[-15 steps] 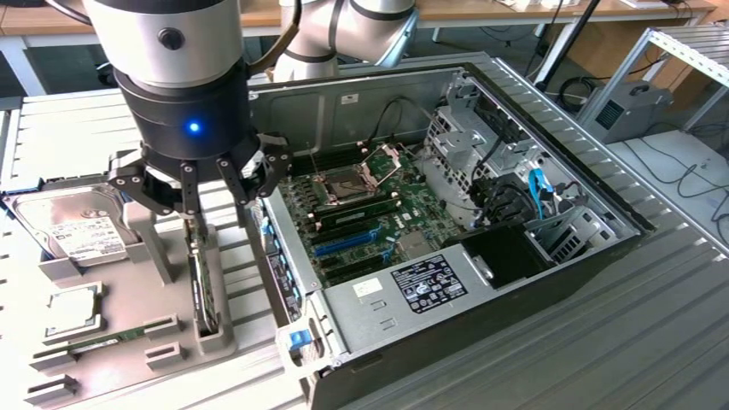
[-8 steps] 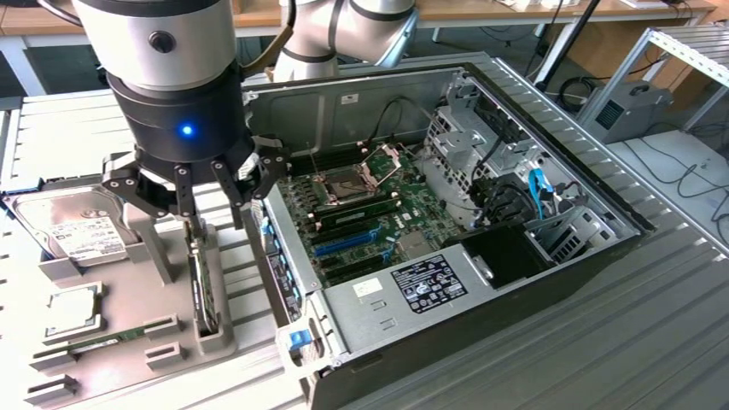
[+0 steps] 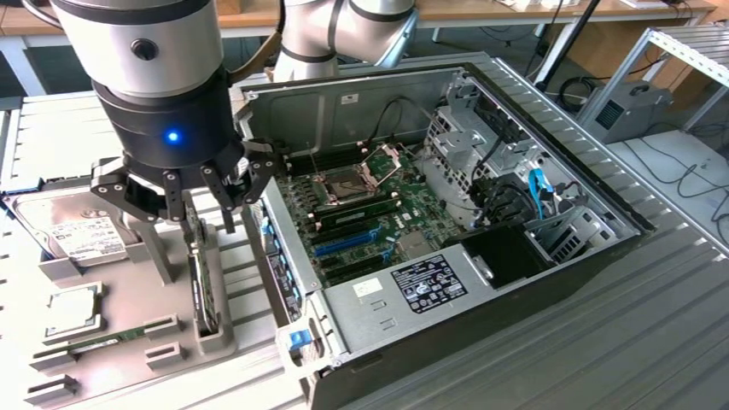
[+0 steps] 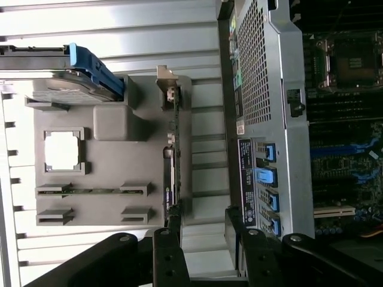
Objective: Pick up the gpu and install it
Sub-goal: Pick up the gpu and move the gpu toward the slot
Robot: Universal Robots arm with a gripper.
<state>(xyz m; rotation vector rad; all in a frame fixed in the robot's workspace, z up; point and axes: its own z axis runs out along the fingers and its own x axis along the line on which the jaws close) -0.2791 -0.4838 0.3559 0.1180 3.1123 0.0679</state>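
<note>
1. The claw [image 3: 203, 213] is held apart and empty, poised just above the gpu [image 3: 207, 290].
2. The gpu is seen standing on edge in the grey holder [image 3: 137, 342], beside the open computer case [image 3: 364, 320].
3. Nothing has been lifted or installed yet.

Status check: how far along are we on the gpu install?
Nothing is done yet: the gpu stands on edge in its slot in the gray holder, beside the open computer case. In hand: the gripper hangs open over the card, holding nothing. Left: the lift and the install; the blue slots on the motherboard are bare.
</note>
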